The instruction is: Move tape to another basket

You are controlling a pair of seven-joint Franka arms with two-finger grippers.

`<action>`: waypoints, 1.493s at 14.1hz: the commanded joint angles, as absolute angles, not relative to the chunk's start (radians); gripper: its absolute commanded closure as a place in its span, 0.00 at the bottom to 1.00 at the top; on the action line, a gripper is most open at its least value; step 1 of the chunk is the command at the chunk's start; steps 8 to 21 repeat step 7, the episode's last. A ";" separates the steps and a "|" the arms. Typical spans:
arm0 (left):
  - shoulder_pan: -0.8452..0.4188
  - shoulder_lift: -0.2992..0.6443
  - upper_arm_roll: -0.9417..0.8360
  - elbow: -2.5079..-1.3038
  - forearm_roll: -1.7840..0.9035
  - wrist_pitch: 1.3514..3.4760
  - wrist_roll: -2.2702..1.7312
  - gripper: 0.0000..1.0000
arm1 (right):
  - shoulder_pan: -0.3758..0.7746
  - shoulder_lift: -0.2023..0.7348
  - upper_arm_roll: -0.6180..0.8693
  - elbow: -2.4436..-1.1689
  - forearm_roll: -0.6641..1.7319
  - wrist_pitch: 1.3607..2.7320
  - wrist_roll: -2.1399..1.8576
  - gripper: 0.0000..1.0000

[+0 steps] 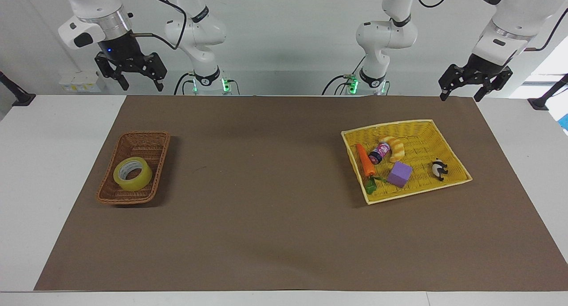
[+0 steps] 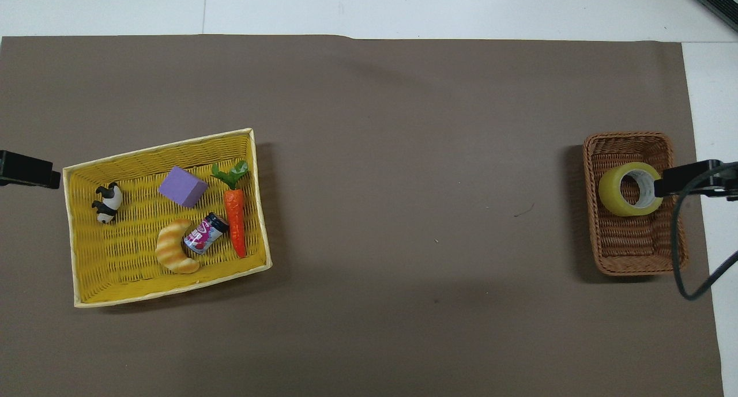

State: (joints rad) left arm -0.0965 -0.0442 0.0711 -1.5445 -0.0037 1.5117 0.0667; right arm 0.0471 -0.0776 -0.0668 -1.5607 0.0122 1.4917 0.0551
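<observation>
Tape (image 1: 132, 173) sits inside the brown wicker basket (image 1: 144, 139) at the right arm's end of the table, lying with its hole facing up. Well apart, at the left arm's end, the yellow basket (image 1: 448, 144) holds a carrot (image 1: 365, 160), croissant (image 1: 396, 148), small can (image 1: 379, 153), purple block (image 1: 400, 174) and panda (image 1: 439, 168). Only bare brown mat (image 1: 266, 172) lies between the 2 baskets. Both the right gripper (image 1: 138, 81) and the left gripper (image 1: 461, 93) hang raised over the mat's opposite ends, fingers spread, holding nothing.

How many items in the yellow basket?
5, all in the yellow woven basket at the left arm's end: orange toy carrot, striped croissant toy, small printed can, purple foam cube, panda figure. None looks hidden.
</observation>
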 commanded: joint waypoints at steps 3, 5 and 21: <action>-0.086 -0.044 0.063 -1.531 0.015 1.490 0.058 0.00 | 0.043 -0.078 -0.064 -1.565 0.014 1.503 0.066 0.00; -0.086 -0.044 0.063 -1.531 0.015 1.489 0.058 0.00 | 0.041 -0.078 -0.064 -1.563 0.014 1.505 0.066 0.00; -0.084 -0.044 0.063 -1.531 0.015 1.489 0.058 0.00 | 0.041 -0.080 -0.064 -1.565 0.014 1.500 0.057 0.00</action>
